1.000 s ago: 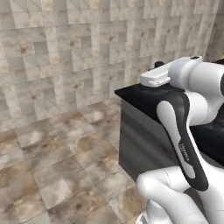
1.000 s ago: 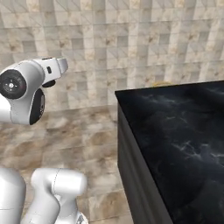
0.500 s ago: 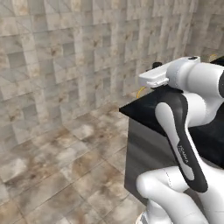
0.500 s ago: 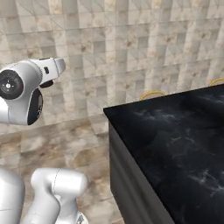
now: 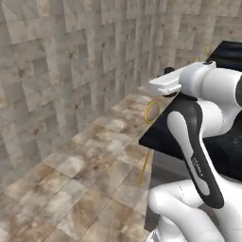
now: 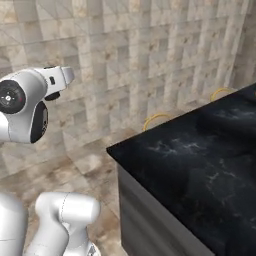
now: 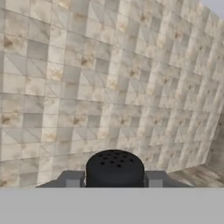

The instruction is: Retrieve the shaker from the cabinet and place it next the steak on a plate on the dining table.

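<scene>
Gripper: in the hand view the gripper (image 7: 114, 180) sits at the very bottom, its two fingers clamped on either side of a black perforated cap.
Shaker: there it is, the shaker (image 7: 114, 168), held between the fingers with its holed top facing the camera; it is out of the cabinet and riding in the hand.
Arm: folded high and compact over the base, the hand pointing out toward the tiled wall (image 5: 71, 71), not down at anything.
Step in hand: by the look of it this is the carry leg, with the fetch done and the placing not yet begun.
Dining table: the black marble slab of the dining table (image 6: 200, 165) fills the lower right of the right base view, its near corner close to the robot, and it shows dark behind the arm in the left base view (image 5: 163, 134).
Stools: yellow curved stool backs (image 6: 157, 118) peek over the far edge of the table, against the wall side.
Plate and steak: no telling from here where they lie on the table.
Next move: judged from this, the base needs to bring the plate into sight along the table, then the arm can swing the shaker over the slab and lower it upright just beside the plate.
</scene>
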{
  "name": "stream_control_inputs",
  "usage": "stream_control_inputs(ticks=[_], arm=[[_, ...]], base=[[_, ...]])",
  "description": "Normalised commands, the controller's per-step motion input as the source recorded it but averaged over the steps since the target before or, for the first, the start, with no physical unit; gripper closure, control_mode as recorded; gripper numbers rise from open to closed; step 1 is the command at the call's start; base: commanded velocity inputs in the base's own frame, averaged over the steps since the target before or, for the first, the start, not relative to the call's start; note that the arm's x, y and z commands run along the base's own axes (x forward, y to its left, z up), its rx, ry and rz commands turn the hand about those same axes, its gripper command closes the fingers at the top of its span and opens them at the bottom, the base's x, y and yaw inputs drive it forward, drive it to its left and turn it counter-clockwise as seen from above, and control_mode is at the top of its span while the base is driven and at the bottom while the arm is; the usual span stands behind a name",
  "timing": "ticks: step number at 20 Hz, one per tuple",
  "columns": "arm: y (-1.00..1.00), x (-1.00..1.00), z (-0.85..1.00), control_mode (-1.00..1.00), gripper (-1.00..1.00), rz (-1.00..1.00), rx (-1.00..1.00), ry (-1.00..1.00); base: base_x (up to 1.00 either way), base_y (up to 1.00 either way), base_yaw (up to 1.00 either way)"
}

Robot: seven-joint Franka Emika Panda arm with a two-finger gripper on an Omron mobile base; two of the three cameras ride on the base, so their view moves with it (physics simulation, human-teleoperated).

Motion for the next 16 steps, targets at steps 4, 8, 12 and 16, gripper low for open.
stream_control_inputs(ticks=[4,8,12,16], arm=[[0.0,0.0,0.0,1.0,1.0,0.0,0.0,0.0],[0.0,0.0,0.0,1.0,1.0,0.0,0.0,0.0],[0.0,0.0,0.0,1.0,1.0,0.0,0.0,0.0],[0.0,0.0,0.0,1.0,1.0,0.0,0.0,0.0]], base=[[0.64,0.68,-0.54],[0.49,0.69,-0.59],[0.38,0.67,-0.58],[0.38,0.72,-0.56]])
